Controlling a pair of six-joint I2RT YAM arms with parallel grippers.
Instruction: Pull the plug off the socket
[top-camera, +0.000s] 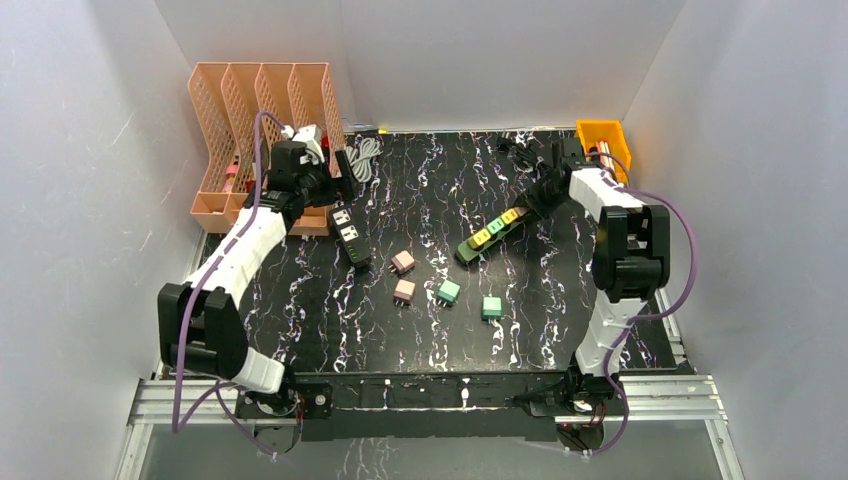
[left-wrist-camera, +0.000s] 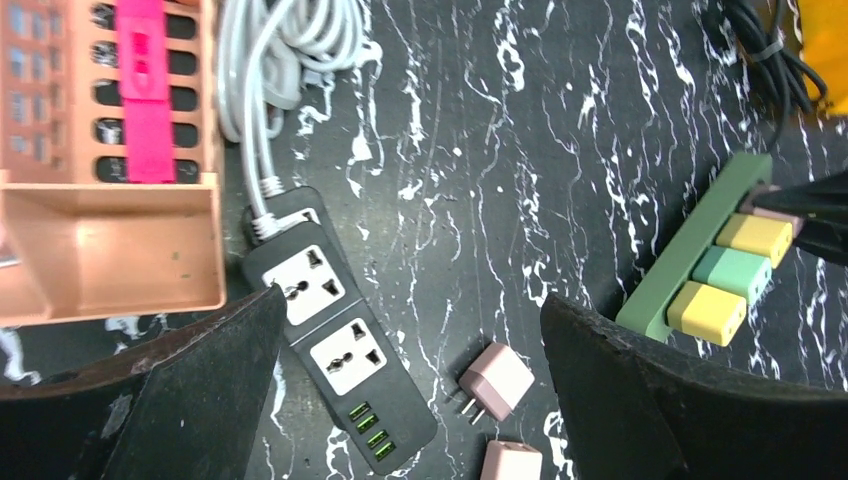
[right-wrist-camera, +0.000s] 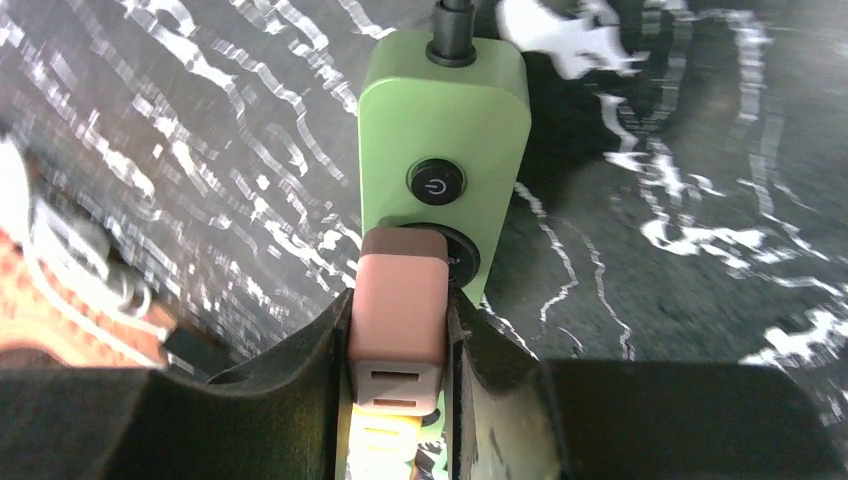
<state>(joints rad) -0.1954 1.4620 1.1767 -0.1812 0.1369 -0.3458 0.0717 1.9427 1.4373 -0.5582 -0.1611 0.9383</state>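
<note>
The right end effector (right-wrist-camera: 398, 345) is clamped on the pink plug (right-wrist-camera: 398, 310), one finger (right-wrist-camera: 300, 375) pressed flat against each side of the plug body. The plug sits seated in the green socket strip (right-wrist-camera: 445, 120), in the socket next to the round power button (right-wrist-camera: 436, 183), at the end where the black cord enters. In the top view this strip (top-camera: 490, 235) lies slanted on the right half of the desk (top-camera: 450, 180), with the right end effector (top-camera: 532, 203) at its far end. The left wrist view shows three more plugs in the same strip: yellow (left-wrist-camera: 755, 238), green (left-wrist-camera: 733, 272) and yellow (left-wrist-camera: 708, 312), in a row just beside the gripped one

The left end effector (left-wrist-camera: 412, 305) stands wide apart and holds nothing. It hangs above the black power strip (left-wrist-camera: 340, 340), well apart from the green strip, and its fingers (left-wrist-camera: 200, 400) do not touch either strip

Four loose plugs lie on the desk between the two strips: two pink (top-camera: 403, 262) (top-camera: 404, 291) and two green (top-camera: 449, 291) (top-camera: 491, 307)
</note>
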